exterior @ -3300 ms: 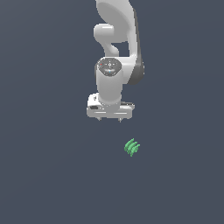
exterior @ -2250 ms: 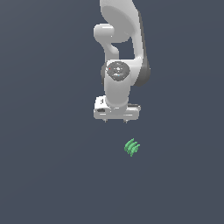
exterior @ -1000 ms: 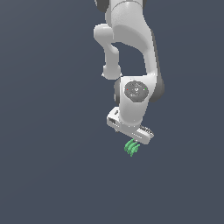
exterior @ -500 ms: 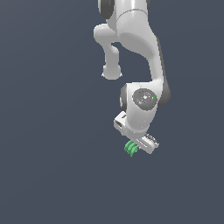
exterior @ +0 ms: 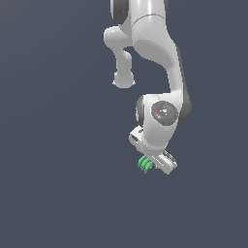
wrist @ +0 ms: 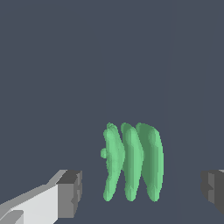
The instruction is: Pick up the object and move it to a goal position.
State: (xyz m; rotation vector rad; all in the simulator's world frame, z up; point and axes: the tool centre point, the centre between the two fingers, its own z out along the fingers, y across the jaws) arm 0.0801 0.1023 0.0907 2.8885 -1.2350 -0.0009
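The white, jointed Panda robot arm (exterior: 150, 58) is reaching down from the top of the exterior frame, its round wrist sitting a little right of centre and its hand angling toward the lower middle of the frame. Below it, the plain dark grey-blue tabletop (exterior: 53, 193) is filling the whole background.

The white gripper with dark grey fingers (wrist: 142, 192) is standing wide open and holding nothing: in the wrist view one dark pad (wrist: 70, 192) is showing at the lower left of the frame and the other at the lower right edge, with clear gaps on both sides of the target.

The small bright green object of three parallel ridged lobes (wrist: 132, 162) is lying on the tabletop between those fingers, in the lower middle of the wrist frame, nearer the left pad than the right. In the exterior view the same green object (exterior: 144, 163) is peeking out just left of the hand, lower centre of the frame.

Judging by its size, it is probably light. The surface is looking smooth and rounded, so it may be slipping under a careless squeeze, and whether it is stiff or soft cannot be told. The best hold is likely across the three lobes at mid-length, the pads pressing the two outer lobes' flanks.
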